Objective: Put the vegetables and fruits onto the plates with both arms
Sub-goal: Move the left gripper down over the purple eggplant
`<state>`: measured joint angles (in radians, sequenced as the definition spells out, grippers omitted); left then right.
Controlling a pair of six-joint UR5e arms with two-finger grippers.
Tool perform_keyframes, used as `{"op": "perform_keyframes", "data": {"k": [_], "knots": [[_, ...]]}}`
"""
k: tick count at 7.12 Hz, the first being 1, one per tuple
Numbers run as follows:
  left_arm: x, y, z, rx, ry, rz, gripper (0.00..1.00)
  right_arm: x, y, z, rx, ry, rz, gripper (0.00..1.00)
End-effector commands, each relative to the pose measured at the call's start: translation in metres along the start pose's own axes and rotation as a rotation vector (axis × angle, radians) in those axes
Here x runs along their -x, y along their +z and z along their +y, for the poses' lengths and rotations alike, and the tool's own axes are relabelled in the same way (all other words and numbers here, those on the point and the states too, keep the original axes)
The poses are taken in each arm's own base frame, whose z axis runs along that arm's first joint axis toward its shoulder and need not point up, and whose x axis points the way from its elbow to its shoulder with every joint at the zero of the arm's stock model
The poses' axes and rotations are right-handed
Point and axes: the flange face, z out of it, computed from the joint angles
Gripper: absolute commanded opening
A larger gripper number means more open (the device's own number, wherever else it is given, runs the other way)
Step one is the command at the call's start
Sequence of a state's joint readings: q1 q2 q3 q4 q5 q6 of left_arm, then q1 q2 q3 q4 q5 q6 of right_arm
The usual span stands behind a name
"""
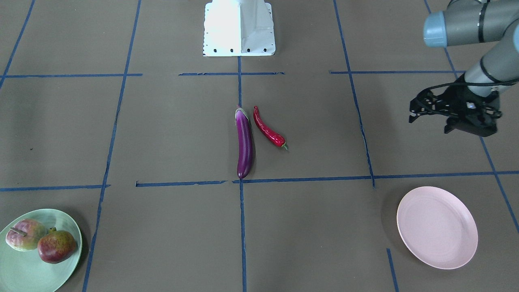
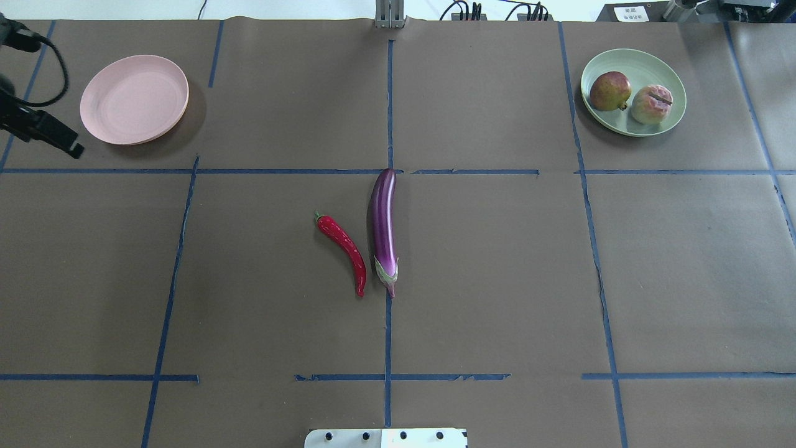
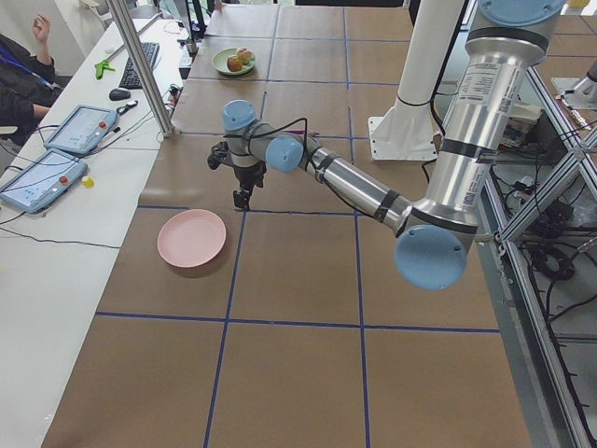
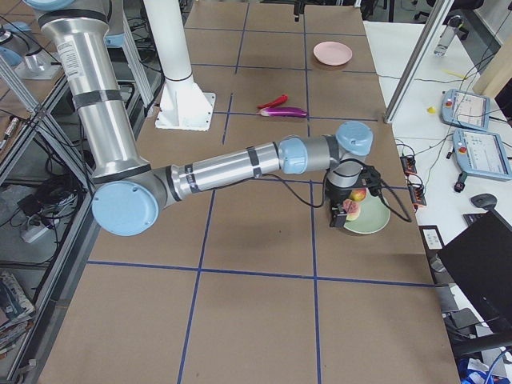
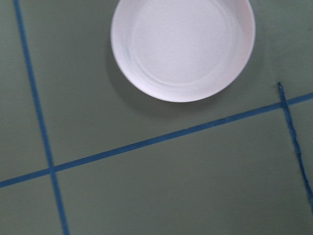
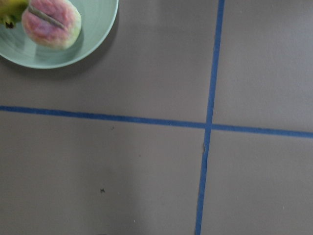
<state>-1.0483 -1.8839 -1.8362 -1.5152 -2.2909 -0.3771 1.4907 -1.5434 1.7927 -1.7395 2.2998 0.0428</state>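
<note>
Peach [image 1: 25,234] and pomegranate [image 1: 56,246] sit on the mint plate [image 1: 24,275] beside the right gripper [image 4: 346,210] (its jaws are open), so vegetables come next: the left gripper [image 1: 429,125], jaws spread and empty near the pink plate [image 1: 437,227], must reach the eggplant [image 1: 244,142] and chili [image 1: 267,129], well apart from it.

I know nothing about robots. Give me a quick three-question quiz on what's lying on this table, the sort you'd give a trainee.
1. True or false: the pink plate has nothing on it.
2. Where do the two fruits lie? A) on the mint green plate B) on the pink plate C) on the bare table
3. Fill in: the red chili lies close beside the purple ______.
Key: 1 true; 2 A; 3 eggplant.
</note>
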Motion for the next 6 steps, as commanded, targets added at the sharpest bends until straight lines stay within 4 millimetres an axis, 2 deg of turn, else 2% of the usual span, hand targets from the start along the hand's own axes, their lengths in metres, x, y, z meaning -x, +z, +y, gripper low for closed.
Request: {"op": "perform_keyframes", "data": {"k": [1, 2, 3, 4, 5, 6], "knots": [[-0.122, 0.029, -0.020, 0.041, -0.082, 0.072, 1.00, -0.021, 0.018, 0.055, 0.009, 0.013, 0.001, 1.00], [-0.166, 0.031, -0.033, 0.016, -0.151, 0.064, 1.00, -0.022, 0.019, 0.056, 0.006, 0.016, 0.001, 1.00], [-0.227, 0.055, -0.051, -0.001, -0.247, 0.039, 1.00, -0.021, 0.018, 0.056, 0.005, 0.015, -0.001, 1.00], [-0.286, 0.087, -0.064, -0.045, -0.298, -0.030, 1.00, -0.022, 0.019, 0.057, 0.007, 0.016, 0.000, 1.00], [-0.322, 0.113, -0.076, -0.057, -0.310, -0.068, 1.00, -0.022, 0.018, 0.057, 0.005, 0.016, -0.001, 1.00], [-0.344, 0.139, -0.092, -0.066, -0.325, -0.054, 1.00, -0.021, 0.018, 0.056, 0.004, 0.015, -0.001, 1.00]]}}
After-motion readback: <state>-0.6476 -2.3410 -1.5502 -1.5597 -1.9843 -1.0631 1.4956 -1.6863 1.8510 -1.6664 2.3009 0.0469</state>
